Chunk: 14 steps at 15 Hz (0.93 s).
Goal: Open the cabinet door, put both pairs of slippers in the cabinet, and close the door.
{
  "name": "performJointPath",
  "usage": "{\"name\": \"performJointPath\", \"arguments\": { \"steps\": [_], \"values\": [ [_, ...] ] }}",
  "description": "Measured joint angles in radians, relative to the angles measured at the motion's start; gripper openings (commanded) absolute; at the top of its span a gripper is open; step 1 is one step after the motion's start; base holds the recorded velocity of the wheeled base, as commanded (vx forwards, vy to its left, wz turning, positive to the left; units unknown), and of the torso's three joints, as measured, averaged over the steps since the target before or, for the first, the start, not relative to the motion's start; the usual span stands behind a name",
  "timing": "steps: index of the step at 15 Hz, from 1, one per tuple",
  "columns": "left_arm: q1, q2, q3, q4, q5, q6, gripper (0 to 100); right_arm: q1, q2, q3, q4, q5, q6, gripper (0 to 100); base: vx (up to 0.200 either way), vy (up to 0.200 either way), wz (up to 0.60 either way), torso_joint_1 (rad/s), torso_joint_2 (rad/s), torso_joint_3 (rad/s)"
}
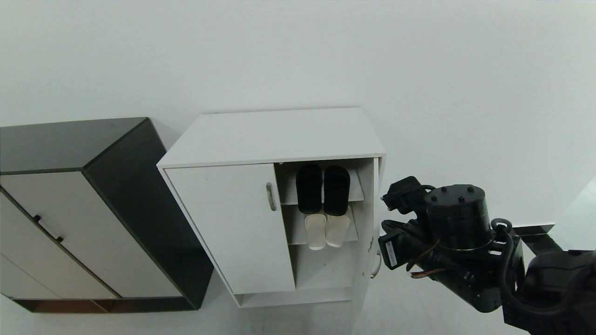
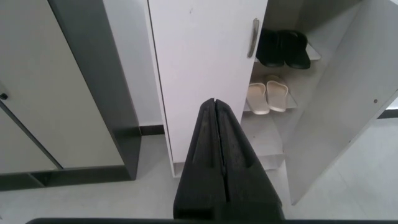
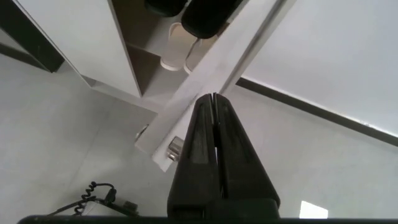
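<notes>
As the black slippers (image 1: pixel 322 188) and white slippers (image 1: pixel 327 231) are shelved, the open door (image 3: pixel 205 78) just ahead of the pressed-together fingers of the right gripper (image 3: pixel 214 99) is best pushed shut gently by its outer face.

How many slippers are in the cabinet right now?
4: a black pair on the upper shelf, a white pair on the shelf below. The closed left door may hide more.

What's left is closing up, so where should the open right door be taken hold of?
Probably by the curved metal handle on the open door's outer face, coming from the robot's right, where the right gripper sits. The door stands edge-on, and its inner face is flat.
</notes>
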Motion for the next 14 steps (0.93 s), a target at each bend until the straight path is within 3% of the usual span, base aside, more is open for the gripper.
{"name": "performJointPath", "arguments": {
  "steps": [6, 10, 14],
  "values": [
    [0.000, 0.000, 0.000, 0.000, -0.001, 0.001, 0, 0.018, 0.085, -0.059, -0.085, 0.068, 0.108, 0, 0.000, 0.000, 0.00, 0.000, 0.00, 0.000],
    [0.000, 0.000, 0.000, 0.000, 0.000, 0.000, 0, 0.029, 0.107, -0.038, -0.297, 0.183, 0.147, 0, 0.000, 0.000, 0.00, 0.000, 0.00, 0.000],
    [0.000, 0.000, 0.000, 0.000, 0.000, 0.001, 0, 0.031, 0.082, 0.040, -0.310, 0.352, 0.152, 0, 0.050, 0.000, 0.00, 0.001, 0.00, 0.001]
  ]
}}
